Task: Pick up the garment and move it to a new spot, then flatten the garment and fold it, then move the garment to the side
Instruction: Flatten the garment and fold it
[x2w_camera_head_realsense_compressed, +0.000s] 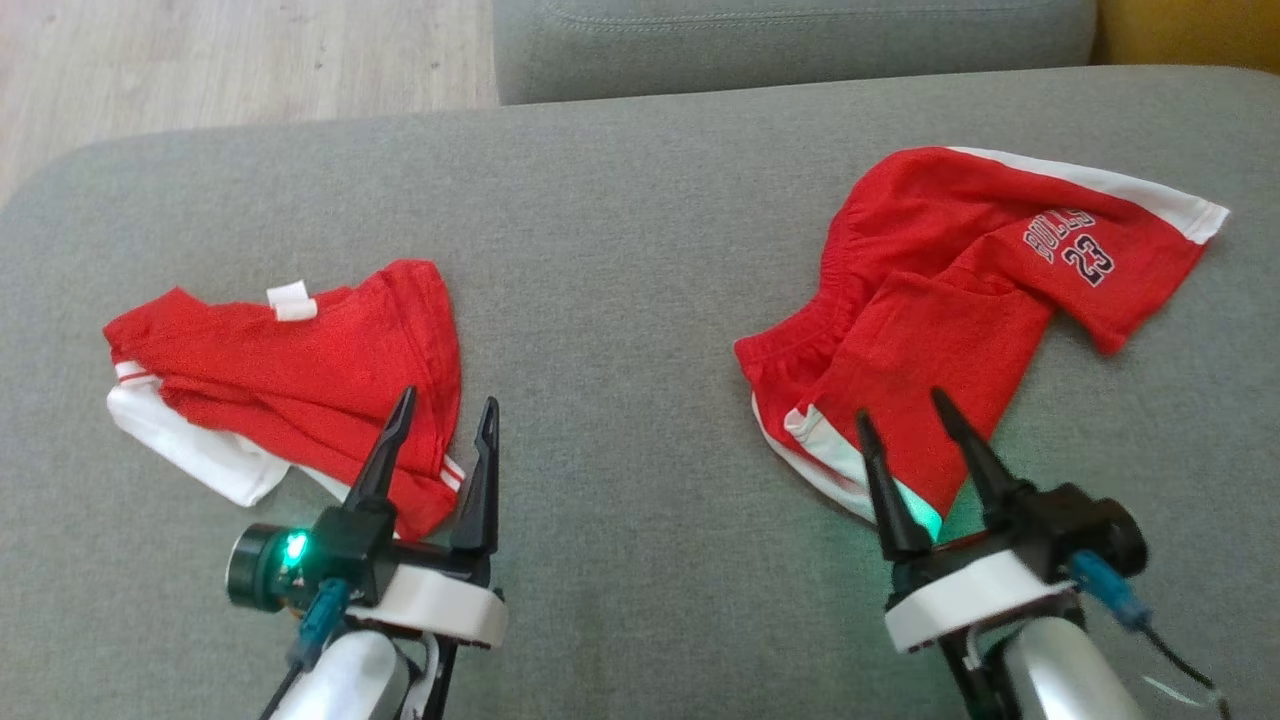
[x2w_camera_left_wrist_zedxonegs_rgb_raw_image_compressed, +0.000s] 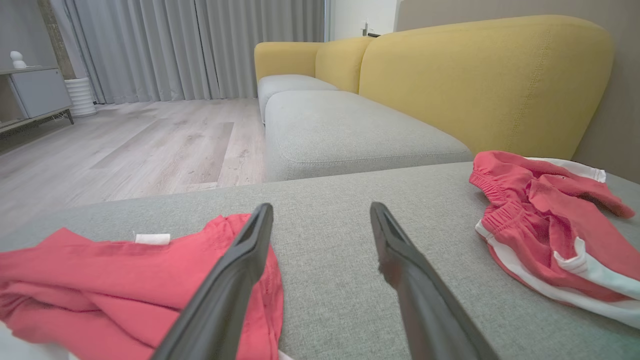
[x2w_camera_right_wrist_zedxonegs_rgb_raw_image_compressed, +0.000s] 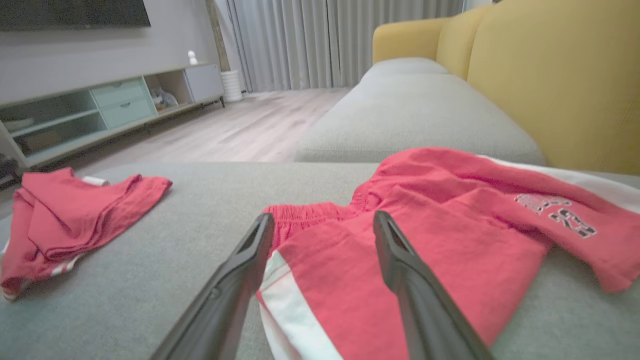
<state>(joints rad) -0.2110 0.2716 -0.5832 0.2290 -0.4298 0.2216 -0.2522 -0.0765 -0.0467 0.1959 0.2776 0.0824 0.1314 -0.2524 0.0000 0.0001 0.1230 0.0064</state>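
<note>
**Work surface.** A grey upholstered seat cushion (x2w_camera_head_realsense_compressed: 620, 300) carries two red garments, well apart from each other. A yellow backrest (x2w_camera_left_wrist_zedxonegs_rgb_raw_image_compressed: 480, 85) rises behind the cushion, and a pale wooden floor (x2w_camera_head_realsense_compressed: 200, 70) lies beyond it.

**Garment, robot's right.** The red shorts (x2w_camera_head_realsense_compressed: 950, 300) (x2w_camera_left_wrist_zedxonegs_rgb_raw_image_compressed: 540, 225) (x2w_camera_right_wrist_zedxonegs_rgb_raw_image_compressed: 450, 240) lie crumpled and unflattened on the right half of the cushion. The elastic waistband points toward the middle of the cushion. One leg extends to the far right and bears the print "BULLS 23" (x2w_camera_head_realsense_compressed: 1075, 245) (x2w_camera_right_wrist_zedxonegs_rgb_raw_image_compressed: 560, 215). A white side stripe runs along the upper edge, and a second one shows at the near edge.

**Garment, robot's left.** The red-and-white garment (x2w_camera_head_realsense_compressed: 300, 360) (x2w_camera_left_wrist_zedxonegs_rgb_raw_image_compressed: 125, 280) (x2w_camera_right_wrist_zedxonegs_rgb_raw_image_compressed: 75, 215) lies in a loosely folded stack on the left half. A white label (x2w_camera_head_realsense_compressed: 291, 301) (x2w_camera_left_wrist_zedxonegs_rgb_raw_image_compressed: 152, 239) lies on its far edge, and white fabric protrudes at the near left.

**Left gripper** (x2w_camera_head_realsense_compressed: 447, 402) (x2w_camera_left_wrist_zedxonegs_rgb_raw_image_compressed: 321, 207). The fingers are spread wide and hold nothing. One finger overlaps the right hem of the red-and-white garment; the other stands over bare cushion. Contact with the fabric cannot be determined.

**Right gripper** (x2w_camera_head_realsense_compressed: 900, 405) (x2w_camera_right_wrist_zedxonegs_rgb_raw_image_compressed: 322, 216). The fingers are spread wide and hold nothing. They stand over the near end of the red shorts, one finger at the near white stripe, the other over red fabric. Contact cannot be determined.
</note>
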